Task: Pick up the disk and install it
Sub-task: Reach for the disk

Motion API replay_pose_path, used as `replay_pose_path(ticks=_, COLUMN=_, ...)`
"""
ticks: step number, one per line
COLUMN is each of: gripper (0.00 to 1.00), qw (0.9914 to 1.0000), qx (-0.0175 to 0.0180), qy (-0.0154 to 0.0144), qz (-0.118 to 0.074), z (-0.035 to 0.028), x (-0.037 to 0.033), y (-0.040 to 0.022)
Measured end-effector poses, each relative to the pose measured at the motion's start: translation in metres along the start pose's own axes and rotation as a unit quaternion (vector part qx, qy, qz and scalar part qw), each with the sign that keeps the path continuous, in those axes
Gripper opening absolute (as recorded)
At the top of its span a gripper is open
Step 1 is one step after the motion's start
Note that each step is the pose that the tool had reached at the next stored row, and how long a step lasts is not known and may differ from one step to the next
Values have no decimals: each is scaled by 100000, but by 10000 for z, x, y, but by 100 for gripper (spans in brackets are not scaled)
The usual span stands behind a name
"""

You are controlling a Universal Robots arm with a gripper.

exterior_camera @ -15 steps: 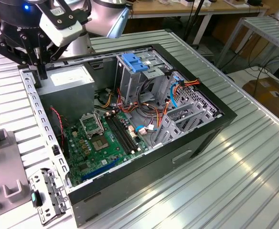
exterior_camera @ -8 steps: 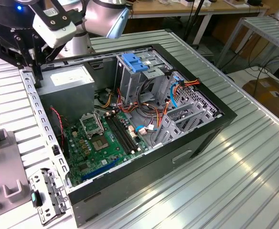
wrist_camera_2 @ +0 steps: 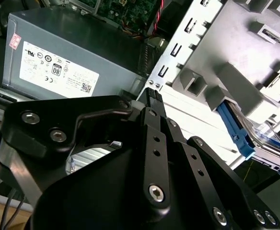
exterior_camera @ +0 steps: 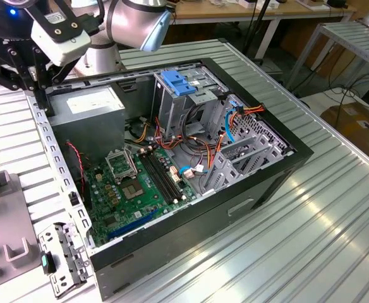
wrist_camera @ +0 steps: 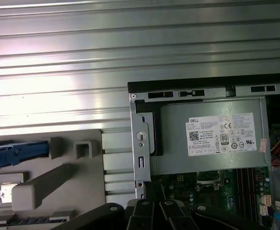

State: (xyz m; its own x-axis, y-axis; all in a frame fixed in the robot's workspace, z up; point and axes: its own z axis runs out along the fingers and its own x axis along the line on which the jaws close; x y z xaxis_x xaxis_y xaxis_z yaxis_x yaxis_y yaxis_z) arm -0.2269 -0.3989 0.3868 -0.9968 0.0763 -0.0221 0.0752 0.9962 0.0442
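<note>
On the ribbed tabletop, the disk sits slotted in a grey holder, ready for grasping, while the gripper hovers nearby, jaws pressed together, empty.

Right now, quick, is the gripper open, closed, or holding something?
Gripper: closed; the disk sits in the grey holder beside the case, not in its grasp.

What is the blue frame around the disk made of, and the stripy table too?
The disk sits in a frame that looks like plastic: bright, even blue with smooth moulded edges and a dull sheen. The table looks like bare metal, probably aluminium: silvery, ribbed, with bright streaks of reflected light.
</note>
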Motion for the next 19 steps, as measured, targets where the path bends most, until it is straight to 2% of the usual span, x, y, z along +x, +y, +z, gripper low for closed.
replay_pose_path(ticks=19, gripper=11, qw=100000, qx=8, qy=103, qz=1, z=12, x=282, y=-22)
